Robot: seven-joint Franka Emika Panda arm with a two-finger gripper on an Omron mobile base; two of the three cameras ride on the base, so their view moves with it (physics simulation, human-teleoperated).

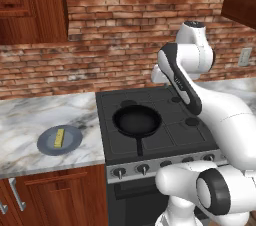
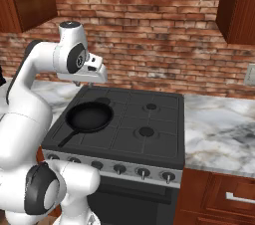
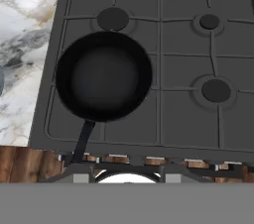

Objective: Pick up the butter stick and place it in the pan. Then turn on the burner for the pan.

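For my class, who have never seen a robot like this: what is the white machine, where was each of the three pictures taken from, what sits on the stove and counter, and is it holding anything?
The white machine is a robot arm on a wheeled base, in a computer-rendered kitchen. Two pictures come from cameras on the base, behind the arm to its left and right. The third comes from a camera on the hand, looking down at the stove.

A black pan sits on the stove's front left burner, empty. On the marble counter to the left, a pale-yellow butter stick lies on a grey-blue plate.

The arm's tool is raised above the stove, open, and it holds nothing. The butter has not been picked up yet.
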